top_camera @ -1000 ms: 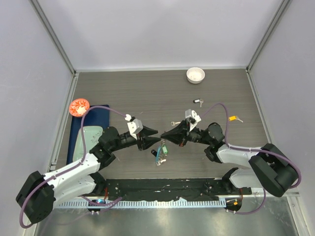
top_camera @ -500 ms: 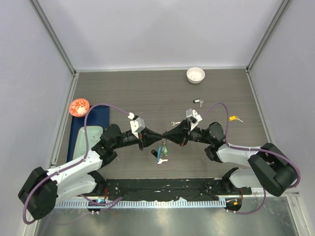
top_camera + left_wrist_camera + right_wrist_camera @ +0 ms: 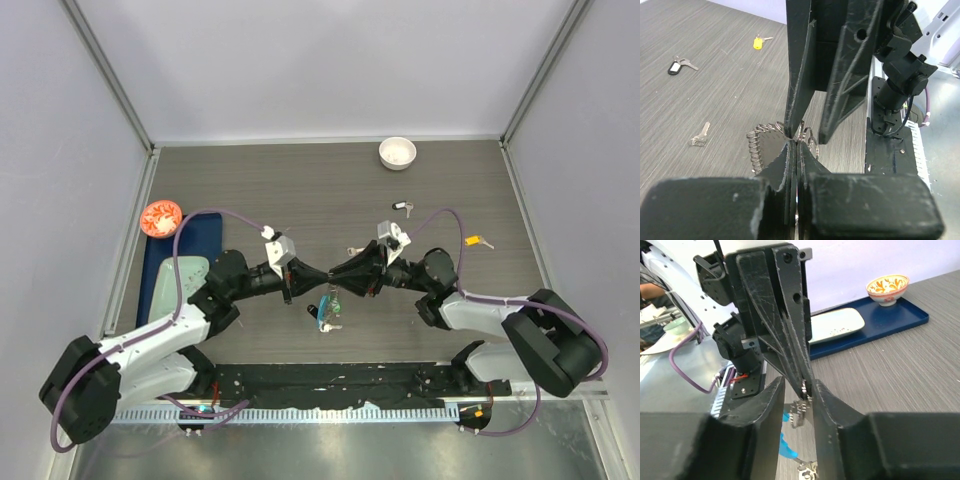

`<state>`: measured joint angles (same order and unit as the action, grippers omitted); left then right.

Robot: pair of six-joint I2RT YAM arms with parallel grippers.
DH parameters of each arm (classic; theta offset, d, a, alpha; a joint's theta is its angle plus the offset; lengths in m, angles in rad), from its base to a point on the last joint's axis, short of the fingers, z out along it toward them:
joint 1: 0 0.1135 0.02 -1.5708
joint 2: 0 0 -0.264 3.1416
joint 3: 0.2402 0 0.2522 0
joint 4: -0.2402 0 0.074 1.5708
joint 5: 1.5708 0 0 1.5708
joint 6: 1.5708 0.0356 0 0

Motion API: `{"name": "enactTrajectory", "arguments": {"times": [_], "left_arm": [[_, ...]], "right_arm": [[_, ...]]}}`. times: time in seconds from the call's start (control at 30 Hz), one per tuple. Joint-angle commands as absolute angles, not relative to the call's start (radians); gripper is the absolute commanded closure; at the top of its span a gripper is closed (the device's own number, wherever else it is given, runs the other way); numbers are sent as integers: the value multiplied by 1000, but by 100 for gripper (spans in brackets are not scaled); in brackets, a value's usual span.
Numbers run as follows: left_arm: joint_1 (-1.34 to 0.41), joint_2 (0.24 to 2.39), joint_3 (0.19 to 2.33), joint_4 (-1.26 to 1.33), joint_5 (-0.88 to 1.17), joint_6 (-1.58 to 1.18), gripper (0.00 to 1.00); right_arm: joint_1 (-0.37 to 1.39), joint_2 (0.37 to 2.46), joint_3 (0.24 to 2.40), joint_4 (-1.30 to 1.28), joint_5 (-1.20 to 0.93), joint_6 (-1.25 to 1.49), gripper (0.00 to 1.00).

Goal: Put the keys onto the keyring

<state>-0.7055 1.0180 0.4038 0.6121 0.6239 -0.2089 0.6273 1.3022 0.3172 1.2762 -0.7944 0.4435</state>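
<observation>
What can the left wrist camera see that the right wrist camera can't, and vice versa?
Only left wrist: three loose keys on the table: a yellow-tagged key, a black-tagged key and a plain key. Only right wrist: a blue tray holding a patterned bowl and a pale dish, plus the keyring's blue segment. Both: the left tool and right tool meeting tip to tip at the keyring's metal links.
</observation>
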Motion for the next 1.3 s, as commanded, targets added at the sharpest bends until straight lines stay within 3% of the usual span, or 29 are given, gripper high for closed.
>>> {"name": "enactTrajectory", "arguments": {"times": [0.0,0.1,0.3,1.27], "left_arm": [[-710,968,430,617,569,-175,100],[-712,934,411,600,542,-166,100],[-710,897,403,575,525,-149,100],[-710,908,422,561,564,-156,100]], "right_arm": [[637,1232,356,1310,-762,411,59],[632,1192,359,1206,-713,370,54],[629,1105,373,1007,-640,269,55],[627,1213,417,1043,-762,293,76]]}}
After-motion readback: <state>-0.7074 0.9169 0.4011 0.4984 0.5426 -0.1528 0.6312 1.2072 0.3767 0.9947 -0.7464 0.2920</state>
